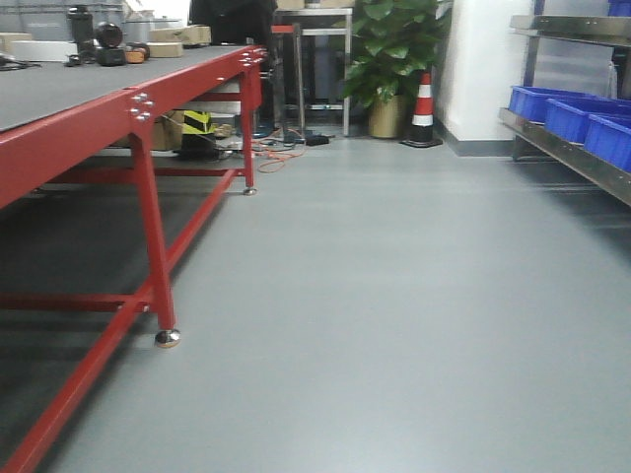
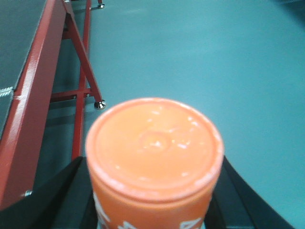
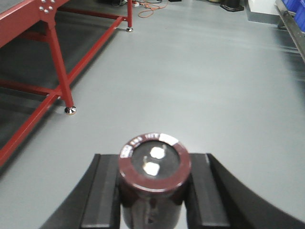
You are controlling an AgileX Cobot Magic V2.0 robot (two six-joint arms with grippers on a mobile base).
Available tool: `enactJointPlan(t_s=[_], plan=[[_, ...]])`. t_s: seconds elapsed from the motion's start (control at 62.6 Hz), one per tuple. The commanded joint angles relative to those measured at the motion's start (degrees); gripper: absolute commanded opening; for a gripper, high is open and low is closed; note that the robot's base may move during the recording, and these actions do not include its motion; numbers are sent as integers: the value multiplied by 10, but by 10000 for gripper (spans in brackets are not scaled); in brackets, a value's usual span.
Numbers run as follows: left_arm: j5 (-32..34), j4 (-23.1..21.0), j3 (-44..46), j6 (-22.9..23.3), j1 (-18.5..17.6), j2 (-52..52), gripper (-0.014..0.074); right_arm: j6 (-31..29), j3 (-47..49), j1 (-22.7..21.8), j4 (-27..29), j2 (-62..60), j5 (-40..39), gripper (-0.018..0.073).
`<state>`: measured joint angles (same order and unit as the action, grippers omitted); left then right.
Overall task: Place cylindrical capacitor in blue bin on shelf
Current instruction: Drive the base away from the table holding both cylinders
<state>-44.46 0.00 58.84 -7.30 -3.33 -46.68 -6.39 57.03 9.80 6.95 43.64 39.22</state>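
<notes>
Right end effector [image 3: 154,193] grips capacitor [image 3: 155,164]; left [image 2: 155,207], orange canister [image 2: 155,143].

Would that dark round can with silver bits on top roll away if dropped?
Probably: the capacitor is a smooth cylinder, so on its side it would likely roll across the flat floor. It looks rigid, not squishy, in the right gripper.

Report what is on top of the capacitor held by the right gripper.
Two pale terminals sit on the capacitor's dark top, ringed by white print. The right gripper's fingers cover its lower sides.
</notes>
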Motion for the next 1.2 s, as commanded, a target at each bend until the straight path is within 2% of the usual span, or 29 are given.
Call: enactJointPlan(t_s=[0.0, 1.182], plan=[[9, 0, 2, 0, 3, 2, -111, -1, 5, 1, -2, -3, -12, -162], [18, 0, 2, 0, 3, 2, -111, -1, 5, 1, -2, -3, -12, -162]])
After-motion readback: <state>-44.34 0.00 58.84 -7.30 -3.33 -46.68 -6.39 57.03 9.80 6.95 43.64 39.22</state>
